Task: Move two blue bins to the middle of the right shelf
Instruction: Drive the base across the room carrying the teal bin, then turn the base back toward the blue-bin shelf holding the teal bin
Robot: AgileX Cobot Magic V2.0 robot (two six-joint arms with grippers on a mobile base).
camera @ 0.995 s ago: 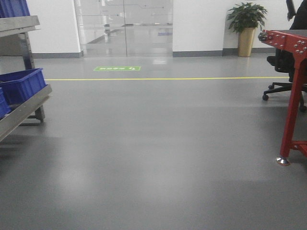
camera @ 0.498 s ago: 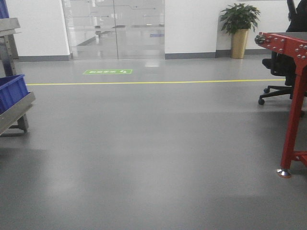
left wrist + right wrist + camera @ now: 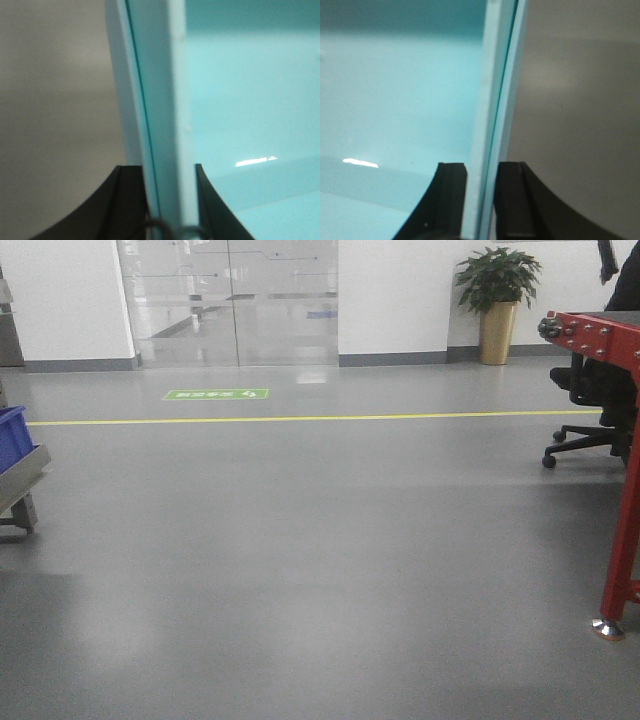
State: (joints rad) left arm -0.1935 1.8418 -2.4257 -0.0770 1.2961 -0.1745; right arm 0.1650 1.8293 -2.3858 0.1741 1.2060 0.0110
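Beyond the blue bin [image 3: 12, 437] lies an unreadable sign [image 3: 216, 394].

We mark open grey floor [image 3: 320, 570] ahead, flanked left by a shelf [image 3: 25, 472] holding a blue bin [image 3: 10, 435], right by a red frame [image 3: 622, 540] and office chair [image 3: 590, 390]. A bin wall [image 3: 155, 75] fills the left pincer [image 3: 159, 167] and right pincer [image 3: 482, 165] gaps.

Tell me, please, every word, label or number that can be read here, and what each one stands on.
Green floor sign: white characters, too small and blurred to read.
Bin wall pinched in the left tool, likewise in the right tool: no text.
Blue bin at far left, red frame: no text visible.
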